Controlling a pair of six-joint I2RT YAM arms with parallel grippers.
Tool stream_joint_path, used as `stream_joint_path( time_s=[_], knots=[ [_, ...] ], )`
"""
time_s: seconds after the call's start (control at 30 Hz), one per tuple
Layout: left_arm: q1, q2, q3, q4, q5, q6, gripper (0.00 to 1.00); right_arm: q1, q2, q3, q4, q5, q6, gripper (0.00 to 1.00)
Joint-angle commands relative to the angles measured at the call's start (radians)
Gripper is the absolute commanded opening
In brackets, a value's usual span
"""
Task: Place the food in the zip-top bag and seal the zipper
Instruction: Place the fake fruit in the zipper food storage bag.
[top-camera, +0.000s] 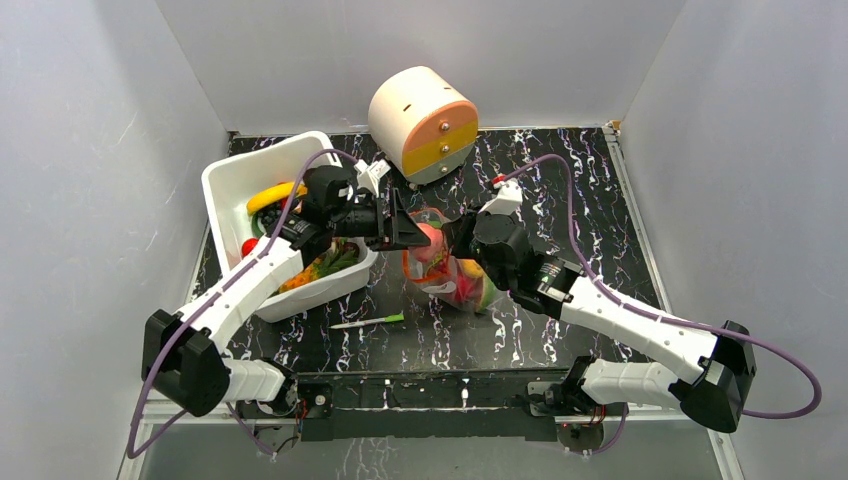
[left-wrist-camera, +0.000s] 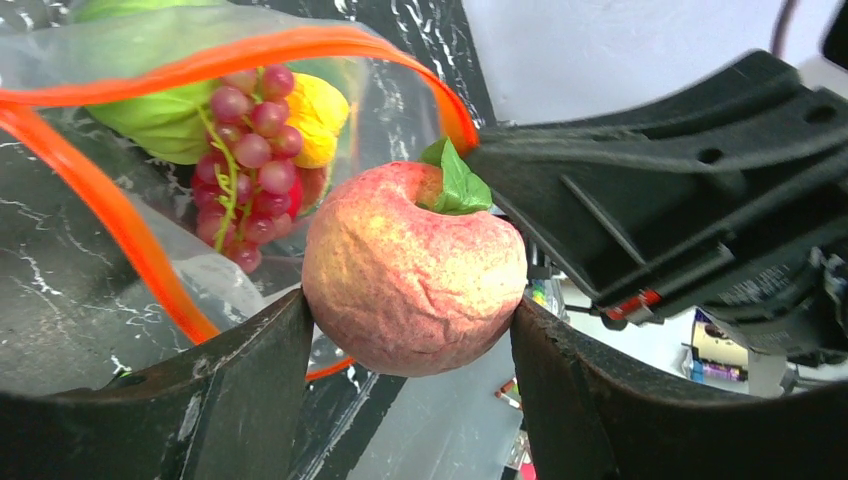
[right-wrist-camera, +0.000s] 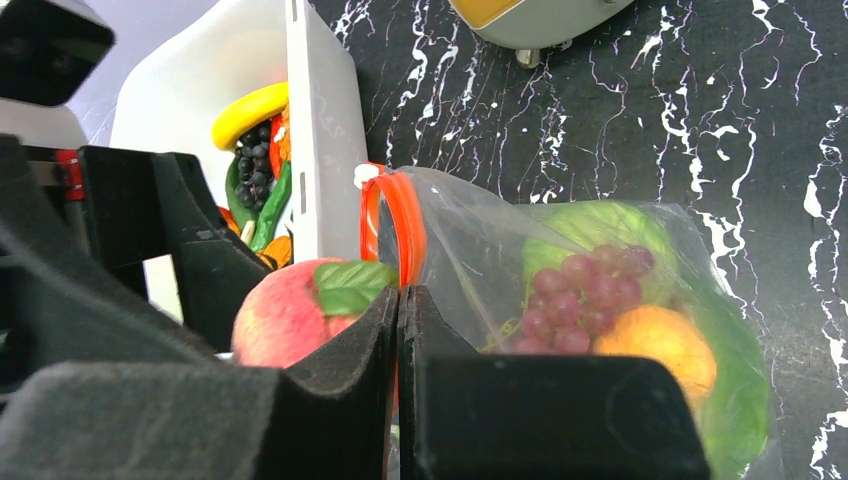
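Observation:
My left gripper (left-wrist-camera: 412, 322) is shut on a pink-red toy peach (left-wrist-camera: 412, 270) with a green leaf and holds it at the open mouth of the zip-top bag (top-camera: 462, 285). The bag's orange zipper strip (left-wrist-camera: 130, 240) loops open around the mouth. Inside the bag lie purple grapes (left-wrist-camera: 250, 150), a yellow piece and a green piece. My right gripper (right-wrist-camera: 400, 310) is shut on the bag's mouth edge at the zipper (right-wrist-camera: 405, 230), holding it up beside the peach (right-wrist-camera: 285, 315). In the top view both grippers meet above the bag, left (top-camera: 418, 232) and right (top-camera: 452, 236).
A white bin (top-camera: 228, 185) at the left holds more toy food, including a yellow banana (top-camera: 272, 195). A round cream-and-orange drawer unit (top-camera: 425, 120) stands at the back. A thin white-and-green stick (top-camera: 367, 321) lies on the black marbled table in front.

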Motion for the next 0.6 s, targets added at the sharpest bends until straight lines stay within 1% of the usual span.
stream_joint_path(
  time_s=[0.0,0.1,0.2,0.37,0.57],
  knots=[
    [-0.006,0.041,-0.007,0.006,-0.069,0.002,0.36,0.003,-0.034,0.024,0.068,-0.001,0.003,0.00],
    [-0.012,0.061,-0.008,0.015,-0.089,0.007,0.36,0.004,-0.032,0.037,0.069,-0.003,0.001,0.00],
    [-0.023,0.066,-0.019,0.039,-0.081,-0.005,0.36,0.004,-0.023,0.043,0.071,-0.005,-0.007,0.00],
    [-0.049,0.091,-0.029,0.045,-0.080,-0.007,0.40,0.003,-0.016,0.038,0.096,-0.009,-0.003,0.00],
    [-0.067,0.103,-0.042,0.048,-0.080,-0.014,0.42,0.003,-0.004,0.054,0.107,-0.013,-0.001,0.00]
  ],
)
